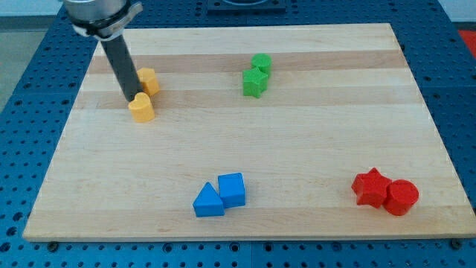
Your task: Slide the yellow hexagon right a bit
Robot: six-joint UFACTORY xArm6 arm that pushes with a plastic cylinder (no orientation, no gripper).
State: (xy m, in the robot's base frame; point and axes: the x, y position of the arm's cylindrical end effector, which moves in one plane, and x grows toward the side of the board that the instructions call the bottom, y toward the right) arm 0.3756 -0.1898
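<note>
The yellow hexagon point(149, 80) lies at the view's upper left on the wooden board point(297, 141). A second yellow block point(141, 108), rounded like a heart, lies just below it. My dark rod comes down from the top left and my tip point(130, 99) rests at the left side of the two yellow blocks, between them in height, touching or nearly touching the lower one.
Two green blocks point(256, 75) sit together at the top centre. A blue triangle point(207, 201) and a blue cube point(232, 189) sit at the bottom centre. A red star point(370, 187) and a red cylinder point(401, 197) sit at the bottom right.
</note>
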